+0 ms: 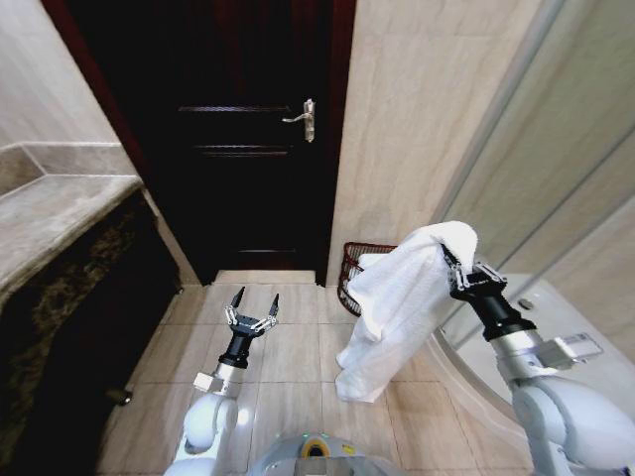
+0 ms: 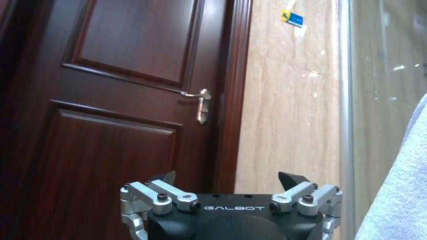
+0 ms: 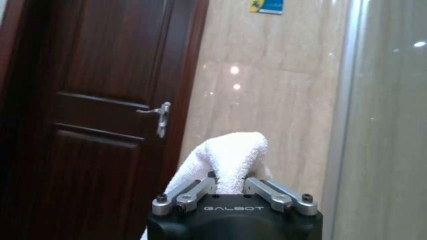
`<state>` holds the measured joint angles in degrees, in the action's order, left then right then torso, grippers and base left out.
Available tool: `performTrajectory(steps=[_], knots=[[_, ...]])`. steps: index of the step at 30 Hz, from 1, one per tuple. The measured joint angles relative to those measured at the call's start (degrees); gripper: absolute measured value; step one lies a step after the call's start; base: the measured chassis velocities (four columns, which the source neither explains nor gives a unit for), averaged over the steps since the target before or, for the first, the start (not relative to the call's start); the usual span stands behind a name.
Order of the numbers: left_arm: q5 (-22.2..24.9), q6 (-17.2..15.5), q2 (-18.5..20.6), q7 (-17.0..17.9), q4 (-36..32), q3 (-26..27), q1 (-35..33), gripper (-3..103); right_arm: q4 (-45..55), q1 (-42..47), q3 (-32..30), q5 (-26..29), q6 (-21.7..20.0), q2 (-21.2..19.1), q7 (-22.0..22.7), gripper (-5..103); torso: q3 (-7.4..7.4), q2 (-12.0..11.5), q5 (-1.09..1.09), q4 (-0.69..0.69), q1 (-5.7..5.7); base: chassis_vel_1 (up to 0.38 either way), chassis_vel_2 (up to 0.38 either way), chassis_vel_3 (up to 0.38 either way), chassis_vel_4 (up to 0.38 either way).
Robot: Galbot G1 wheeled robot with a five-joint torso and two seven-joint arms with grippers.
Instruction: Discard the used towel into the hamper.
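Note:
A white towel (image 1: 397,297) hangs in the air on the right, pinched near its top by my right gripper (image 1: 448,264), which is shut on it. Its lower end drapes down toward the tiled floor. In the right wrist view the towel's folded top (image 3: 230,160) sticks up between the fingers (image 3: 190,192). Behind the towel, against the beige wall, stands the dark red wire hamper (image 1: 354,263), partly hidden by the cloth. My left gripper (image 1: 256,300) is open and empty, held low over the floor in front of the door. A towel edge (image 2: 400,200) shows in the left wrist view.
A dark wooden door (image 1: 248,149) with a silver handle (image 1: 303,114) is shut straight ahead. A stone counter (image 1: 50,213) with a dark cabinet runs along the left. A glass shower screen (image 1: 556,178) and curved white base close off the right. Tiled floor (image 1: 288,357) lies between.

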<state>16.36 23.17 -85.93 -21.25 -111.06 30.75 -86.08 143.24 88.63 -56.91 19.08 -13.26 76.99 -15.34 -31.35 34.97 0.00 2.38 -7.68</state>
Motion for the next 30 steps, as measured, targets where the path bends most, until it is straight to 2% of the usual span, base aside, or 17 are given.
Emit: performTrajectory(steps=[7,23,30], knots=[[0.4,0.1,0.0,0.8,0.0,-0.1,0.0,100,0.0,0.2,-0.5,0.2,0.5,0.1,-0.4,7,-0.86,1.6,0.0,0.02,-0.71,-0.066,-0.012,-0.03,-0.082],[0.2,0.3,-0.1,0.7,0.3,0.0,0.2,100,0.0,0.3,-1.2,0.7,0.6,0.1,-0.8,7,-2.8,5.2,0.0,0.0,-2.39,-0.075,0.068,0.073,-0.068],[0.1,0.3,-0.1,0.4,0.3,0.1,0.3,100,0.0,0.2,-1.7,1.3,0.6,-0.2,-0.8,7,-4.12,7.5,0.0,0.0,-3.33,-0.056,0.055,0.054,-0.048]])
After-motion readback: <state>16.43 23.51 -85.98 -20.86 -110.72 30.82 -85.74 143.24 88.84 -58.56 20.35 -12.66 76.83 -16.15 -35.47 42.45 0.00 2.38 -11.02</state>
